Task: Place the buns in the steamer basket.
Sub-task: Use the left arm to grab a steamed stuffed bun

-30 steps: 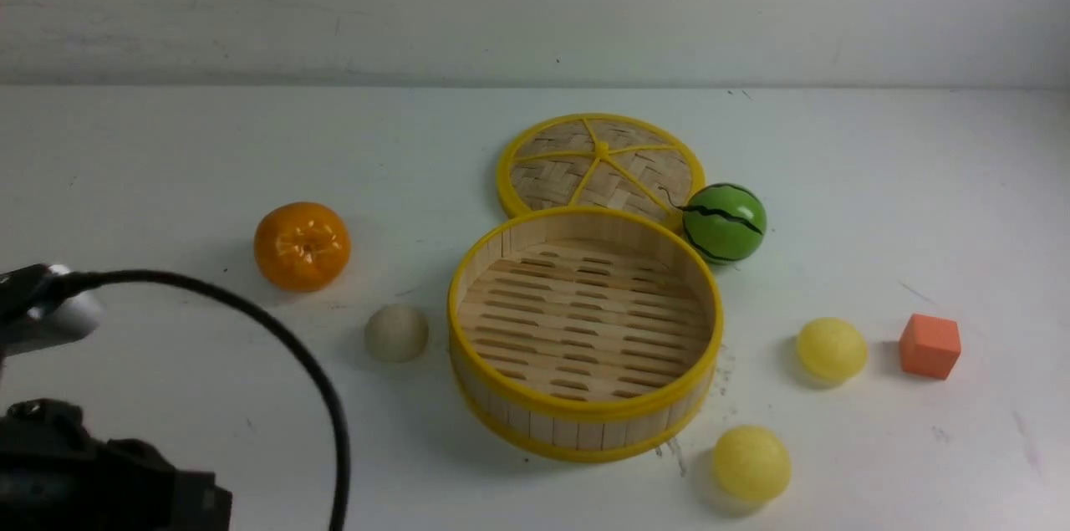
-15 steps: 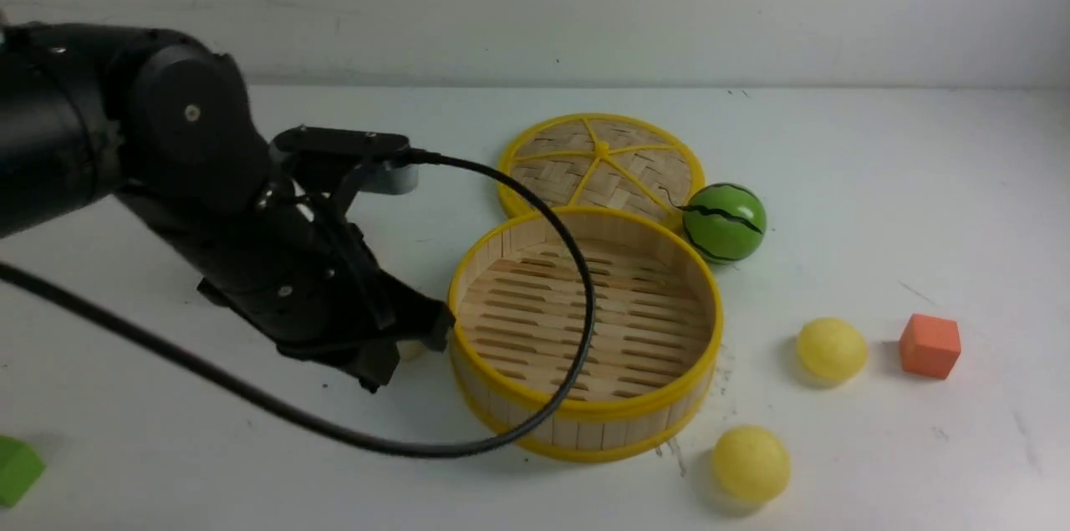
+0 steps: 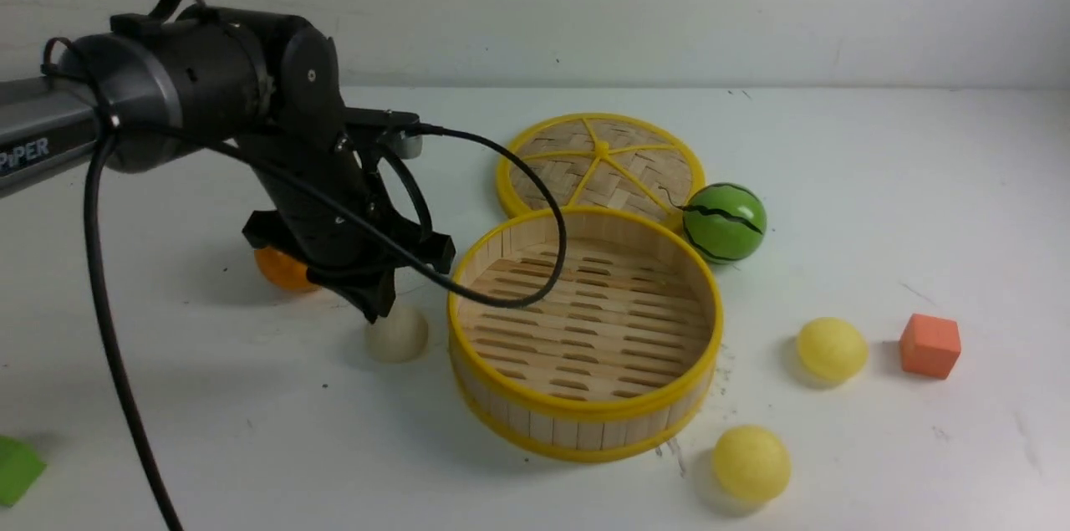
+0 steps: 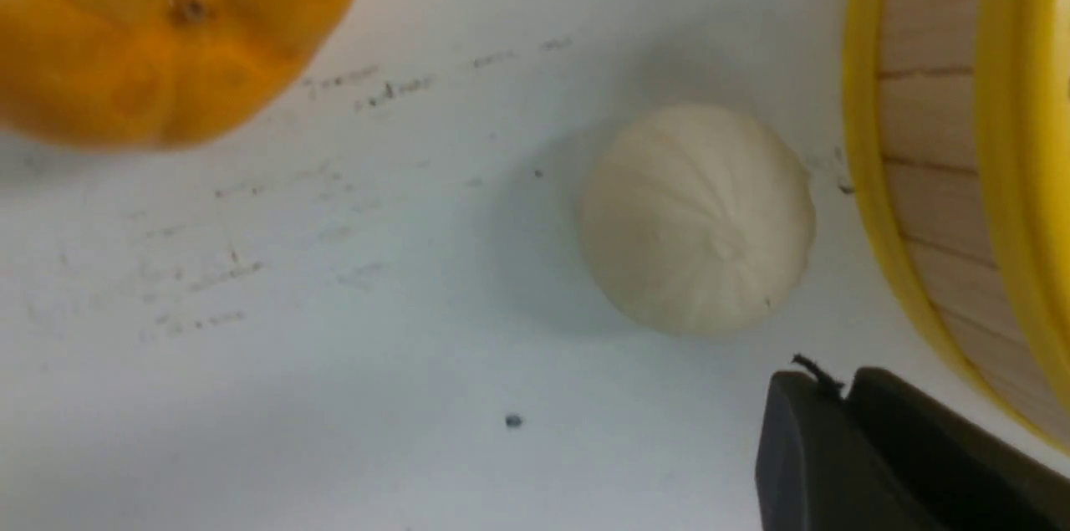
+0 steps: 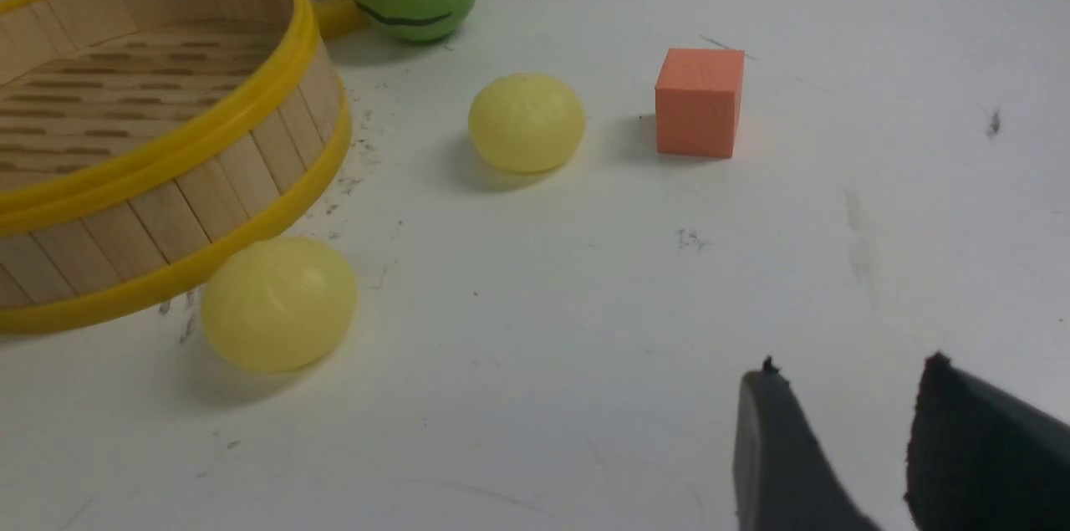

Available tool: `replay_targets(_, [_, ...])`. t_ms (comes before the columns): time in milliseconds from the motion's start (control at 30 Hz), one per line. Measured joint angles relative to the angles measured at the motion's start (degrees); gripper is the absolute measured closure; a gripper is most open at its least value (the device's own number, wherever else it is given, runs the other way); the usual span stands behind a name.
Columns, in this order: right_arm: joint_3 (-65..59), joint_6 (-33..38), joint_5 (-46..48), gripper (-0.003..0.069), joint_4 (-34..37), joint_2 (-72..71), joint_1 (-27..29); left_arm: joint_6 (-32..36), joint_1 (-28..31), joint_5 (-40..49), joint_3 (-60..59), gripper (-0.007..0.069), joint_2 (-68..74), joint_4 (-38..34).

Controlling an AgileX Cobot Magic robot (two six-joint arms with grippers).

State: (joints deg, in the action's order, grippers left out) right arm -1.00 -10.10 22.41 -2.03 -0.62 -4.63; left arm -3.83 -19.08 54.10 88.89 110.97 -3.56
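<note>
Left hand (image 3: pixel 378 303): fingers together, hovering just over beige bun (image 3: pixel 397 334); basket (image 3: pixel 585 422) sitting just beside. Right hand (image 5: pixel 851 365): fingers slightly apart; yellow bun (image 5: pixel 527 123), second yellow bun (image 5: pixel 278 303) lying ahead on surface (image 5: pixel 585 305).

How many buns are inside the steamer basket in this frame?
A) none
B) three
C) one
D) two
A: the steamer basket has nothing on its slatted floor. The off-white bun sits outside its left wall, and the farther yellow bun and the nearer yellow bun sit to its right.
</note>
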Motion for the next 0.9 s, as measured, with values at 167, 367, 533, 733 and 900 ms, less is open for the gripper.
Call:
replay_targets(167, [0.0,0.0,0.0,0.0419,0.0,0.0,0.0,0.4,0.1,-0.3,2.5,0.0414,2.7,-0.2])
replay_targets(367, [0.0,0.0,0.0,0.0419,0.0,0.0,0.0,0.6,0.1,-1.2,3.0,0.0361,5.6,0.0])
replay_targets(533, [0.0,0.0,0.0,0.0419,0.0,0.0,0.0,0.6,0.1,-4.1,3.0,0.0385,7.3,0.5])
replay_targets(733, [0.0,0.0,0.0,0.0419,0.0,0.0,0.0,0.7,0.1,-5.0,3.1,0.0445,7.9,0.9])
replay_targets(900, [0.0,0.0,0.0,0.0419,0.0,0.0,0.0,0.7,0.1,-4.9,3.1,0.0623,7.9,1.5])
